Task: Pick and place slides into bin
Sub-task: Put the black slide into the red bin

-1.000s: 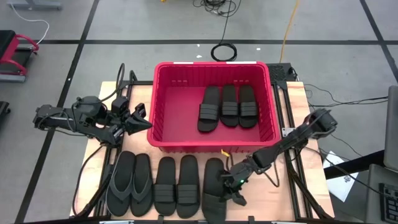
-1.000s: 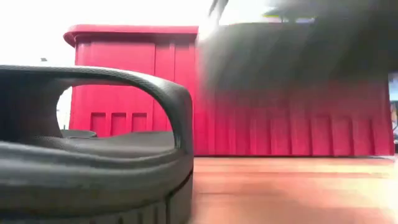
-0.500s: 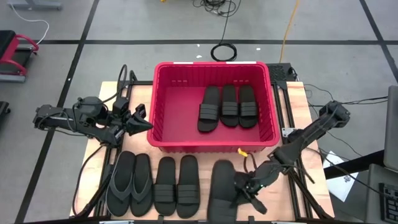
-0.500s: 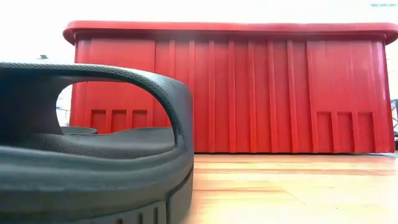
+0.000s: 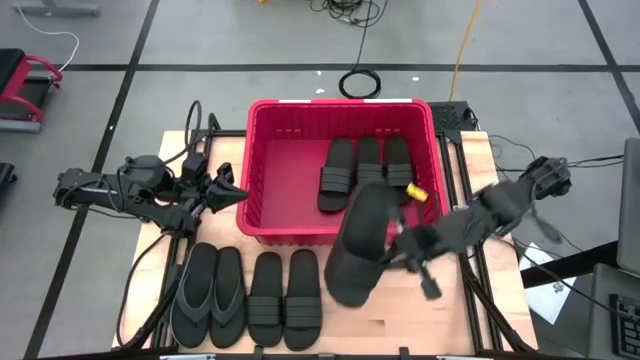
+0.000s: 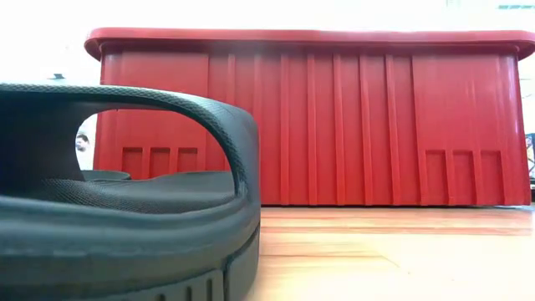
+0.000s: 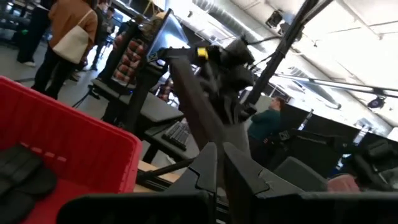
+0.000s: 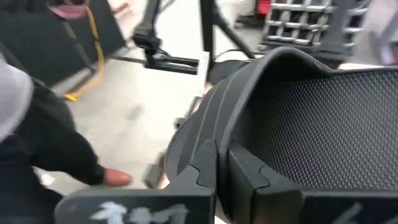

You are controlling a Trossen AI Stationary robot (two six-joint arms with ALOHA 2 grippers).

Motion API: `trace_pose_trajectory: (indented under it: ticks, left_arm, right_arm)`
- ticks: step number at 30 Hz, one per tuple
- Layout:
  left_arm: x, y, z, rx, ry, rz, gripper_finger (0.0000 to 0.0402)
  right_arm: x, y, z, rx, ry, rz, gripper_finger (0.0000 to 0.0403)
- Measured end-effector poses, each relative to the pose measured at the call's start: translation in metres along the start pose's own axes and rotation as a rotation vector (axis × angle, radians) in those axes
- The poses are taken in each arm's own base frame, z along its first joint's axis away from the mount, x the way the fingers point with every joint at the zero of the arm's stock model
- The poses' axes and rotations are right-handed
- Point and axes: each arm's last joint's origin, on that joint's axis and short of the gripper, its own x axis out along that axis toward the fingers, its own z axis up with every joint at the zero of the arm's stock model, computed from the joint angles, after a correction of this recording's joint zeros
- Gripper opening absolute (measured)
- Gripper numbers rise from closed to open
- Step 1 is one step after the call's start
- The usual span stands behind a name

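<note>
While the right claw [image 5: 392,250] is gripping a raised slide [image 5: 358,245] over the bin [image 5: 262,170]'s near wall, apparently by its strap, it should clear the rim before releasing; left claw [image 5: 228,196] is waiting closed.

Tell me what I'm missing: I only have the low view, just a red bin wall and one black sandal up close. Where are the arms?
Observer: The right claw is shut on a black sandal, held above the table at the front rim of the bin.
Operator: Anything in the bin?
Observer: Three strapped sandals lie side by side on its floor.
Operator: How many are left on the table?
Observer: Four in a row: two flip-flops and two strapped slides.
Operator: And the left arm?
Observer: Its claw is shut and empty, waiting beside the bin's left wall.
</note>
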Motion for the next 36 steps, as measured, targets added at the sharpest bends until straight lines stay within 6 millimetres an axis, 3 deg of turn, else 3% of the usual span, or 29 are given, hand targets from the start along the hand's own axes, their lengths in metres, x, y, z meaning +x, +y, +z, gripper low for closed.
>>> trace_pose_trajectory:
  ticks: [8, 12, 15, 21, 24, 28, 36]
  left_arm:
    - [0.0, 0.001, 0.001, -0.029, -0.027, 0.046, 0.0019]
    - [0.0, 0.002, -0.001, -0.021, -0.01, 0.052, 0.0019]
    - [0.0, 0.004, -0.005, -0.004, 0.045, 0.066, 0.0019]
    - [-0.003, 0.012, -0.02, -0.01, 0.219, 0.121, 0.0019]
    - [-0.006, 0.015, -0.028, -0.013, 0.306, 0.137, 0.0019]
    - [-0.008, 0.018, -0.033, -0.007, 0.374, 0.155, 0.0019]
    - [-0.009, 0.018, -0.034, 0.019, 0.381, 0.155, 0.0019]
  right_arm:
    - [-0.052, -0.079, 0.003, -0.04, 0.0, -0.354, 0.0002]
    - [-0.065, -0.123, 0.004, 0.013, -0.03, -0.346, 0.0002]
    - [-0.064, -0.161, 0.0, 0.069, -0.02, -0.317, 0.0002]
    - [-0.033, -0.245, -0.024, 0.174, 0.091, -0.29, 0.0002]
    - [-0.009, -0.275, -0.035, 0.204, 0.091, -0.212, 0.0002]
    - [0.025, -0.298, -0.045, 0.197, 0.068, -0.083, 0.0002]
    - [0.08, -0.324, -0.071, 0.13, 0.084, 0.089, 0.0002]
